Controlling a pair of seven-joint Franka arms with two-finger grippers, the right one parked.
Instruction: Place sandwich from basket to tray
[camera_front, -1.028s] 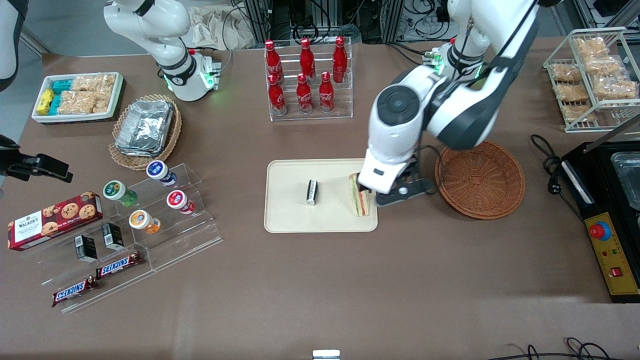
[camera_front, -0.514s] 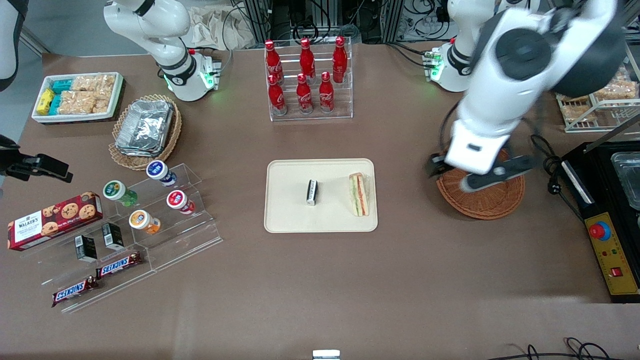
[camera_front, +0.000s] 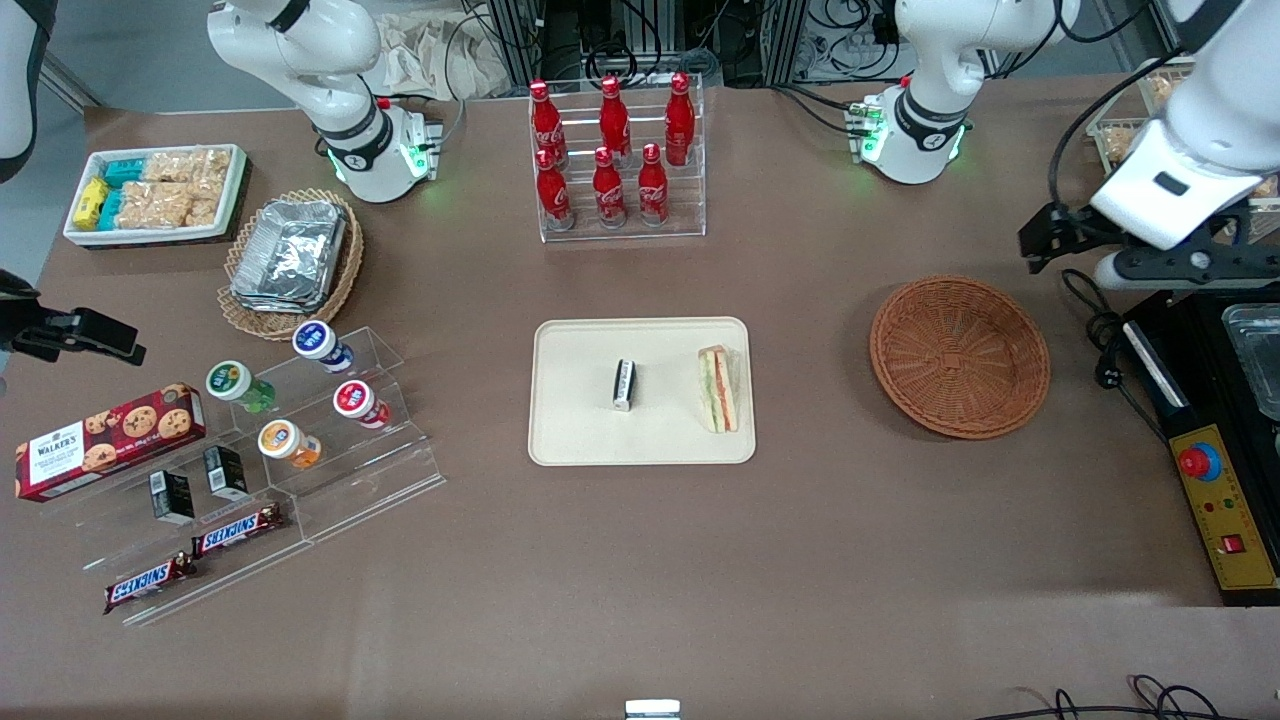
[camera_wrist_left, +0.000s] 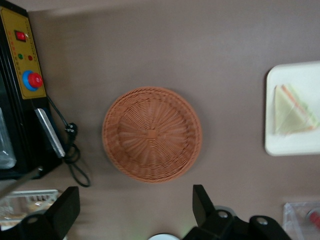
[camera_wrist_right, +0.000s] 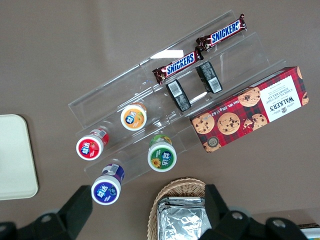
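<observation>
The sandwich (camera_front: 718, 390) (camera_wrist_left: 292, 110), a white bread wedge with green and red-orange layers, lies on the beige tray (camera_front: 580, 430) (camera_wrist_left: 290, 147), near the tray edge closest to the basket. The round orange-brown wicker basket (camera_front: 960, 357) (camera_wrist_left: 152, 134) stands beside the tray with nothing in it. My gripper (camera_front: 1100, 255) (camera_wrist_left: 132, 210) hangs high above the table toward the working arm's end, farther from the front camera than the basket. It is open and holds nothing.
A small black-and-white pack (camera_front: 623, 384) also lies on the tray. A black appliance with a red button (camera_front: 1215, 440) and a cable (camera_front: 1100, 340) sit beside the basket. A rack of cola bottles (camera_front: 615, 160) stands farther back than the tray.
My gripper let go of the sandwich on the tray, then rose and swung over the basket out to the working arm's end. The sandwich has stayed where it was set.
</observation>
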